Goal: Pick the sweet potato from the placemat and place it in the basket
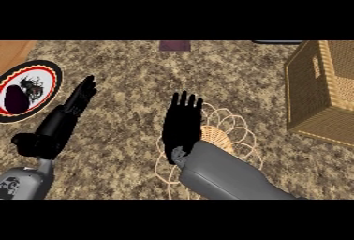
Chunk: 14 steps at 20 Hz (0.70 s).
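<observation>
Looped wicker piece half-hidden under right robot hand (181, 126)

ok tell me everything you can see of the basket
The basket is a boxy wicker container in tan, straw-like weave, standing upright on the speckled counter at the view's right edge, which cuts part of it off. Its near side walls show a tight weave, and the rim is a lighter band. Its inside is barely visible. Neither hand touches it.
</observation>
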{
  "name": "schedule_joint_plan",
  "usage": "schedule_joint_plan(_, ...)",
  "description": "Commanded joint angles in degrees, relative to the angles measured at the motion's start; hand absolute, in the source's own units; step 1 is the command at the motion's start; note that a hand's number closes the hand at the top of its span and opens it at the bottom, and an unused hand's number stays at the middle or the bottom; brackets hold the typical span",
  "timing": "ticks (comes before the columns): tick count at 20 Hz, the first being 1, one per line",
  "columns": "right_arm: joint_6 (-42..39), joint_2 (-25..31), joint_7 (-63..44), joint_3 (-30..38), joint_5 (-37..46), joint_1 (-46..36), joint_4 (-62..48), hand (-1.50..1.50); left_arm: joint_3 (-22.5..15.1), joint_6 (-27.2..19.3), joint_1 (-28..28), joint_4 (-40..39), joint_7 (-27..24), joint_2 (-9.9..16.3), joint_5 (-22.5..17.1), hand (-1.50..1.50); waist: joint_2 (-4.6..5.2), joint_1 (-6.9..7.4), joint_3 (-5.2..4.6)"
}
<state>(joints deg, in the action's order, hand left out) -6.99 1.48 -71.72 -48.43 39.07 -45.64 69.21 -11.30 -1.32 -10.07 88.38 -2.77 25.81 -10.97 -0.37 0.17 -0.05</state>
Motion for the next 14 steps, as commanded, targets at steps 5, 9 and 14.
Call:
schedule_joint_plan(5, -2.9, -1.4, -13.5, -1.0, 0.2, 0.7, -3.1, -1.5, 0.4, 0.2, -1.4, 0.8, 1.4, -0.7, 0.8, 0.0, 0.21, 0.5, 0.0)
schedule_joint_plan(9, -2.9, -1.4, -13.0, -0.5, 0.8, 1.1, -4.1, -1.5, -0.2, 0.4, -0.3, 2.0, 1.5, -1.6, 1.0, 0.0, 0.18, 0.51, 0.02)
schedule_joint_plan(14, -4.5, -1.4, -13.5, 0.0, -0.8, -0.5, -6.0, -1.5, -0.5, -0.8, -1.7, 1.6, 2.9, -2.5, 2.7, 0.0, 0.17, 0.87, 0.01)
